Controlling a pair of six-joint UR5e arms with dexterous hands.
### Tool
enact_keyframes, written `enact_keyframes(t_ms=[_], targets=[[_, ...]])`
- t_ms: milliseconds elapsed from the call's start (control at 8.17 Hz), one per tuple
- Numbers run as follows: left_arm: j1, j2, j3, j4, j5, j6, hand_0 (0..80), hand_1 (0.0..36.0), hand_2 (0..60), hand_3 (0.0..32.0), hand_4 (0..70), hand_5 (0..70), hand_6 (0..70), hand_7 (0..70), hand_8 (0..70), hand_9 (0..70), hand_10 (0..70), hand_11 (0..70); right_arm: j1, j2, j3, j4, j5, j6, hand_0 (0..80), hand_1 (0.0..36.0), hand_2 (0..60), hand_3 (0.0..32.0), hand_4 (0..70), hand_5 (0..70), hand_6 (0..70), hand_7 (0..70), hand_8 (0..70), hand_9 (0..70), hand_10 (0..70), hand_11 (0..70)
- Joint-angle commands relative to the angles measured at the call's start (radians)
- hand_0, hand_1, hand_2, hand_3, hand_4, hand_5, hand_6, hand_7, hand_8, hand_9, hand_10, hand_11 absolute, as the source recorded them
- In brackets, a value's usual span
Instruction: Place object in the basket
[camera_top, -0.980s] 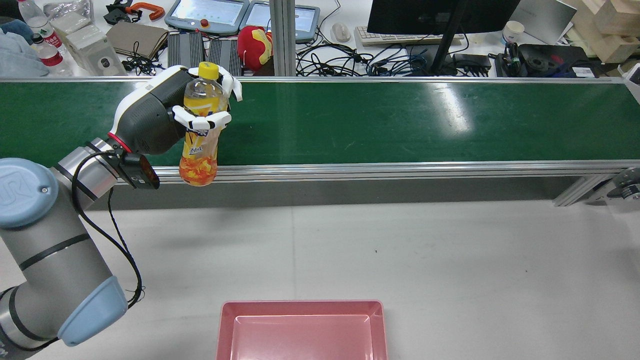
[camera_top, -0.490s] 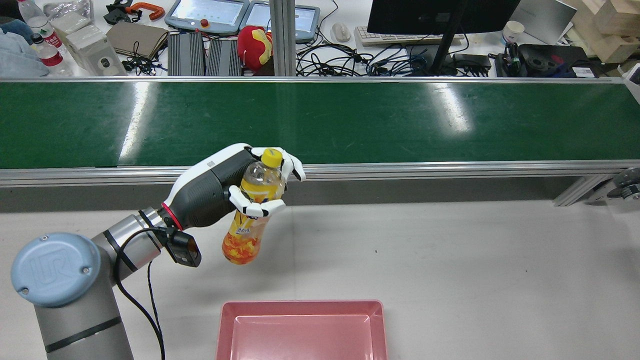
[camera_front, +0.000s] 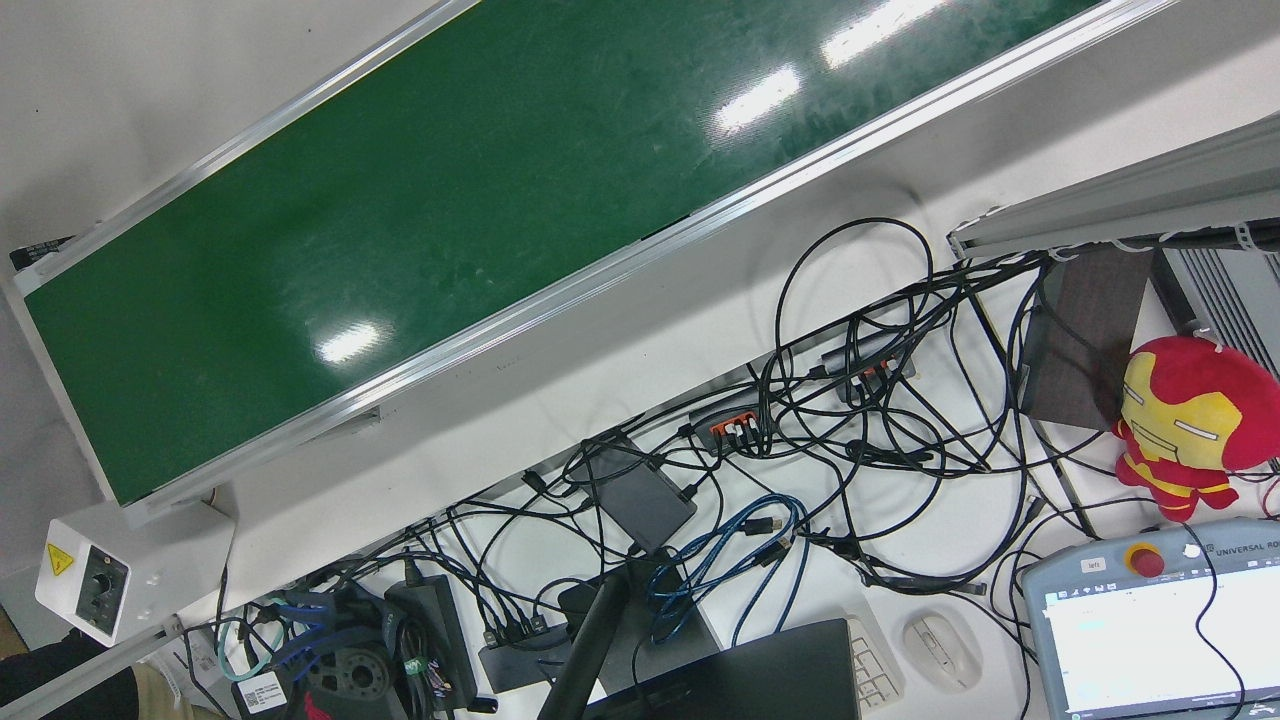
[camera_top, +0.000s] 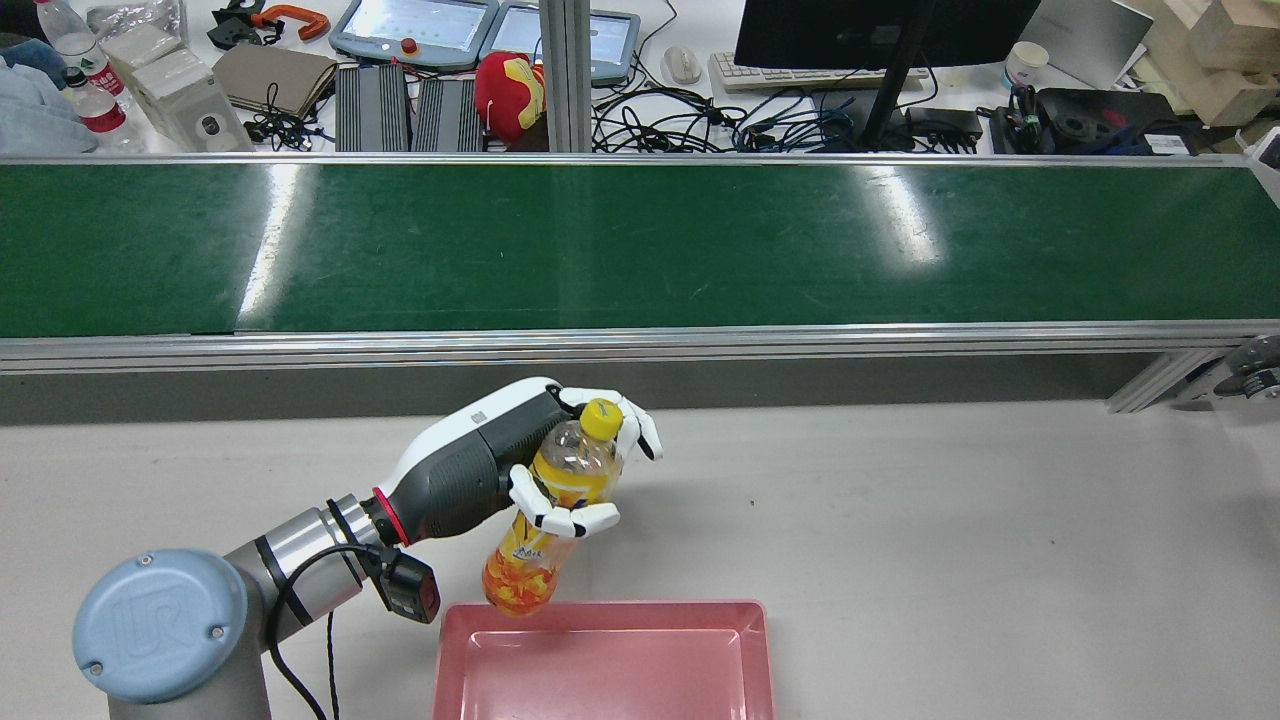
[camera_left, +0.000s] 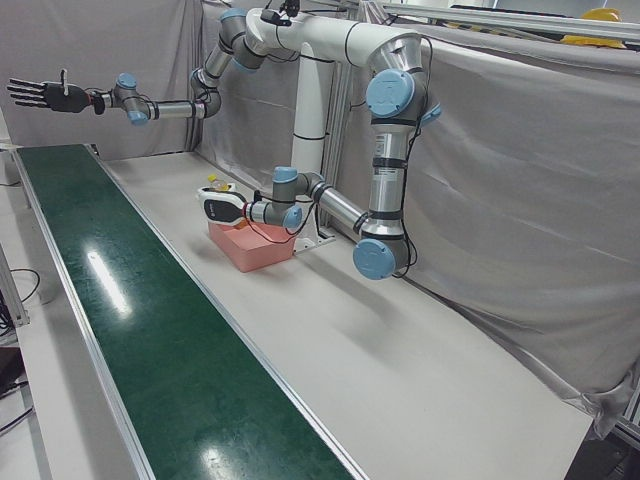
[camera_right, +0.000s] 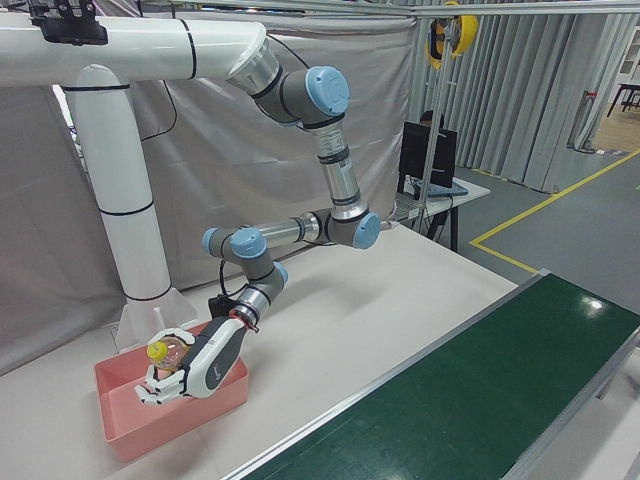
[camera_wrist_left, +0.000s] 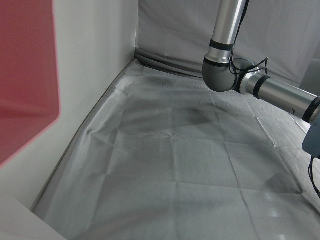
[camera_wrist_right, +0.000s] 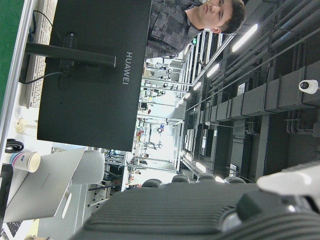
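My left hand (camera_top: 470, 470) is shut on an orange drink bottle (camera_top: 540, 540) with a yellow cap. It holds the bottle nearly upright, tilted a little, with its base just above the far left corner of the pink basket (camera_top: 600, 612). The left-front view shows the same hand (camera_left: 225, 206) above the basket (camera_left: 262, 256). So does the right-front view, with the hand (camera_right: 205, 368), the bottle (camera_right: 170, 352) and the basket (camera_right: 125, 425). My right hand (camera_left: 45, 95) is raised high at the far end of the belt, fingers spread and empty.
The green conveyor belt (camera_top: 640, 240) runs across the station beyond the basket. Past it is a cluttered desk with a monitor (camera_top: 880, 30), cables and a red plush toy (camera_top: 510, 90). The grey tabletop (camera_top: 950, 540) lies right of the basket.
My left hand has carried the bottle from over the belt, back and down toward me, to the basket's far left corner. The grip on the bottle has loosened.
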Motion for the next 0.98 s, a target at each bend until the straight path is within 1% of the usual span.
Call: enact_keyframes(t_ms=[0,122,245,367,490,612,735,857], targets=[[0.050,0.053,-0.032,0.000,0.001,0.010,64.5,19.3,10.8,0.0,37.7,70.0,29.3,35.5,49.8,64.6,53.1,70.0,-0.001,0.000,0.000,0.001,0.000,0.000,0.0,0.0,0.0,0.0,0.0,0.0,0.0,0.0,0.0,0.0,0.0,0.0],[0.053,0.083,-0.072,0.035,0.003,0.011,62.0,18.0,0.1,0.0,24.3,64.4,15.4,24.9,36.2,48.3,43.1,62.2,-0.001,0.000,0.000,-0.001,0.000,0.000,0.0,0.0,0.0,0.0,0.0,0.0,0.0,0.0,0.0,0.0,0.0,0.0],[0.056,0.095,-0.119,0.088,0.001,0.011,60.9,20.7,3.5,0.0,12.0,57.5,11.5,22.1,25.1,35.0,36.1,53.0,-0.001,0.000,0.000,0.001,0.000,0.000,0.0,0.0,0.0,0.0,0.0,0.0,0.0,0.0,0.0,0.0,0.0,0.0],[0.061,0.118,-0.138,0.090,0.001,0.011,62.3,22.4,2.5,0.0,7.8,52.4,8.7,17.4,18.9,26.3,31.3,47.1,-0.001,0.000,0.000,0.001,0.000,0.000,0.0,0.0,0.0,0.0,0.0,0.0,0.0,0.0,0.0,0.0,0.0,0.0],[0.069,0.120,-0.140,0.089,0.001,0.011,61.3,21.8,0.0,0.0,5.3,44.2,5.3,7.9,15.4,20.1,24.6,38.4,-0.001,0.000,0.000,0.001,0.000,0.000,0.0,0.0,0.0,0.0,0.0,0.0,0.0,0.0,0.0,0.0,0.0,0.0],[0.069,0.118,-0.140,0.087,0.001,0.011,60.0,21.2,0.0,0.0,5.6,38.9,3.9,4.7,13.9,17.7,20.2,31.9,-0.001,0.000,0.000,-0.001,0.000,0.000,0.0,0.0,0.0,0.0,0.0,0.0,0.0,0.0,0.0,0.0,0.0,0.0],[0.066,0.118,-0.141,0.086,0.001,0.011,59.0,20.9,0.0,0.0,5.1,32.8,2.6,3.3,10.1,12.5,13.3,21.8,-0.001,0.000,0.000,-0.001,-0.001,0.000,0.0,0.0,0.0,0.0,0.0,0.0,0.0,0.0,0.0,0.0,0.0,0.0],[0.063,0.118,-0.141,0.069,0.001,0.011,59.4,21.0,0.0,0.0,3.6,27.9,2.0,2.4,7.1,8.5,11.0,18.5,0.001,0.000,0.000,-0.001,0.000,0.000,0.0,0.0,0.0,0.0,0.0,0.0,0.0,0.0,0.0,0.0,0.0,0.0]])
